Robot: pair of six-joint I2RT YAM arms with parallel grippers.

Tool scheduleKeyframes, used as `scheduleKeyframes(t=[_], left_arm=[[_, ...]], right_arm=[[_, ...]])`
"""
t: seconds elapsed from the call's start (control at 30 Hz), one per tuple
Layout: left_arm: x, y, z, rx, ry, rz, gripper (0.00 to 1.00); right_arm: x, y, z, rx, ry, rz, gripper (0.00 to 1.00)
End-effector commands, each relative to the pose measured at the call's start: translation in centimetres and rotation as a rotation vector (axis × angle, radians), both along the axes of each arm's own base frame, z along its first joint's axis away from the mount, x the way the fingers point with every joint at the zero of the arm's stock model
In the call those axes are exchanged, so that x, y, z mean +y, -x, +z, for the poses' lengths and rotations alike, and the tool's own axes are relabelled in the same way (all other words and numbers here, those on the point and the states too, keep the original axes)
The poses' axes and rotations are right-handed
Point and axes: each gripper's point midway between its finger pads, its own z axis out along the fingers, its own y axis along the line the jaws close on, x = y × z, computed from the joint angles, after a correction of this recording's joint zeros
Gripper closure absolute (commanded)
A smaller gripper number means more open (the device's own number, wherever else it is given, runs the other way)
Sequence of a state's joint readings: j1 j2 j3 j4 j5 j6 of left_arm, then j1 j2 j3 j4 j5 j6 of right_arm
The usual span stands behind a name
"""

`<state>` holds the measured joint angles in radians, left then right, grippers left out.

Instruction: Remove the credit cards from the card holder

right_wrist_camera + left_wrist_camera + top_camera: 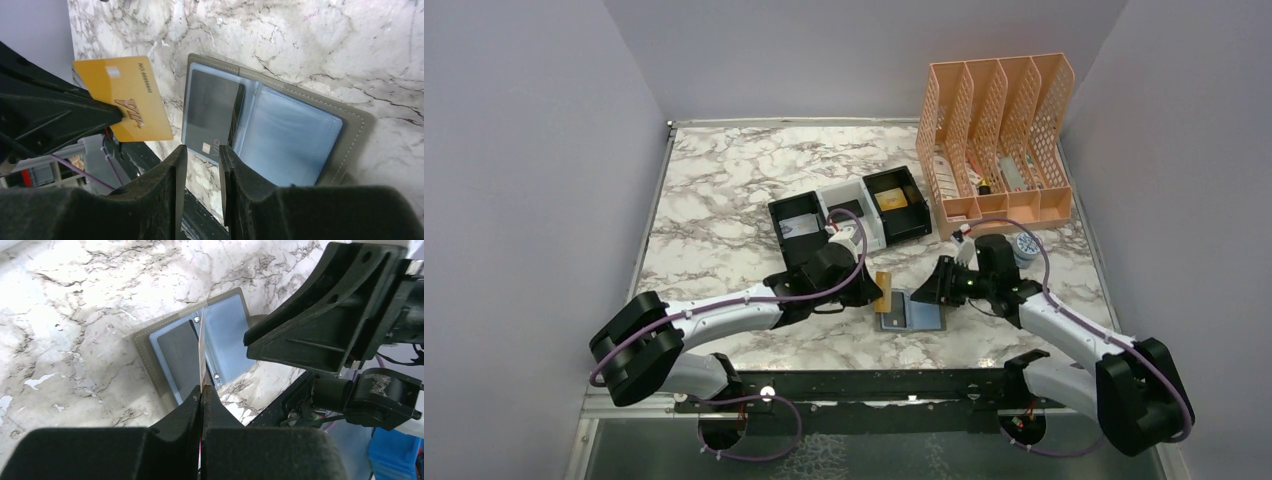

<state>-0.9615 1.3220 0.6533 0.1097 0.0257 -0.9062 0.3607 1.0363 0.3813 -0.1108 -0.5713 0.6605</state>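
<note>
the card holder [290, 135] lies open and flat on the marble desk [724, 190], between the two claws and close to the near edge. one gold credit card [125, 97] is out of it, held up clear of the holder. a dark card [210, 112] sits in the pocket on the side nearer the left arm, not yet taken. the other pocket looks empty.

the left claw [202, 397] is pinched fully shut on the gold card's end. the right claw [200, 167] stands with a narrow gap between its fingers and nothing in it, poised at the holder's near edge. whether it touches the holder we cannot tell.

we judge the risks to lie with the dark card. it fits snugly, so a pull could drag the whole holder along the desk or fold it shut unless something pins it. the two claws are also crowded over one small thing and could bump. the gold card, held by its end alone, could twist or slip.

the right wrist view shows the gold card's printed face, while the left wrist view shows only its thin edge and the shut fingers. only the top view shows the black-and-white tray [919, 205] and the peach file rack [1004, 208] further back, with something yellow in one tray compartment.
</note>
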Motion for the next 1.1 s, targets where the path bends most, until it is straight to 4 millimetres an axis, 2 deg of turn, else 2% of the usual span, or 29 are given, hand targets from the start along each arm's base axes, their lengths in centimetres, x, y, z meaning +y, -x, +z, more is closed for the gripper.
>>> scheduleKeyframes(t=[0.0, 0.13, 0.27, 0.43, 0.53, 0.73, 0.93, 1.07], left_arm=[[1.3, -0.6, -0.3, -0.026, -0.039, 0.045, 1.00], [1.2, -0.7, -0.1, -0.033, -0.013, 0.049, 1.00], [1.2, -0.7, 0.1, -0.043, -0.004, 0.044, 1.00], [2.2, -1.3, 0.2, -0.053, 0.004, 0.042, 1.00], [2.8, -1.9, 0.9, -0.041, 0.087, 0.025, 1.00], [3.5, -1.9, 4.0, -0.129, 0.217, -0.066, 1.00], [4.6, -1.5, 6.9, -0.212, 0.335, -0.104, 1.00], [5.3, -0.9, 9.0, -0.259, 0.433, -0.127, 1.00]], right_arm=[[1.4, -0.1, 0.2, -0.012, -0.049, 0.097, 0.70], [1.4, -0.5, -1.7, 0.036, -0.011, 0.108, 0.70], [0.0, -1.3, -4.1, 0.111, 0.101, 0.012, 0.70], [-1.0, -2.3, -3.4, 0.053, 0.147, -0.054, 0.67], [-0.9, -2.7, -1.8, -0.013, 0.131, -0.045, 0.62], [-0.2, -4.1, 3.2, -0.253, 0.035, -0.040, 0.46], [0.5, -4.3, 8.5, -0.515, -0.060, 0.005, 0.44], [1.5, -3.3, 10.5, -0.519, -0.108, 0.092, 0.44]])
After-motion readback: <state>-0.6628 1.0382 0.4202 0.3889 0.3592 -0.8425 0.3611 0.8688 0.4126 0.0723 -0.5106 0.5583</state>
